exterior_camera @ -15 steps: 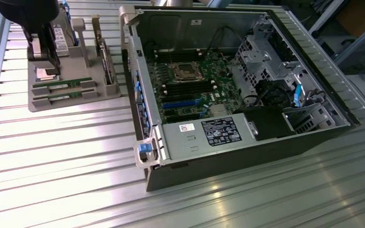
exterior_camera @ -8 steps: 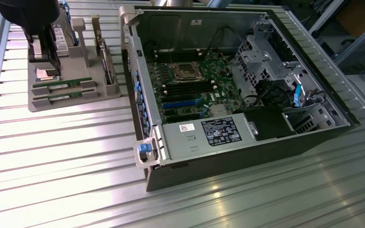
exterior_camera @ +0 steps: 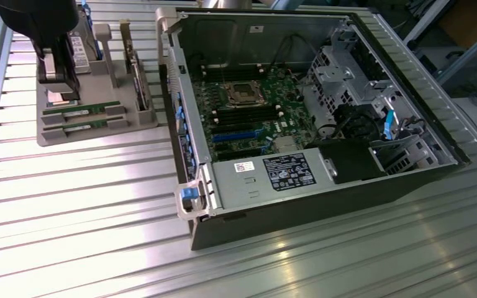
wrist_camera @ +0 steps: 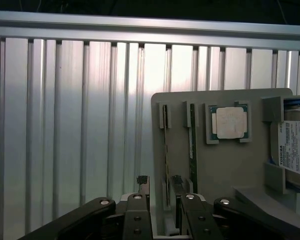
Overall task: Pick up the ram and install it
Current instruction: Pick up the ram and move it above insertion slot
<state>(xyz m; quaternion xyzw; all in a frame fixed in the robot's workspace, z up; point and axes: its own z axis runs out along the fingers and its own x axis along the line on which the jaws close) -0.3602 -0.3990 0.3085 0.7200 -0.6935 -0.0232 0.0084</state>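
Gripper (wrist_camera: 159, 181) spread; ram (wrist_camera: 165, 145) edge-up beneath.

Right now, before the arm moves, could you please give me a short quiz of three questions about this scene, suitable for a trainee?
1. True or false: the gripper is open.
2. How many ram sticks stand in the grey holder?
3. Which part lies in the holder between the ram sticks and the hard drive? A) the processor B) a fan C) a screwdriver

Key: 1 true; 2 two; 3 A.
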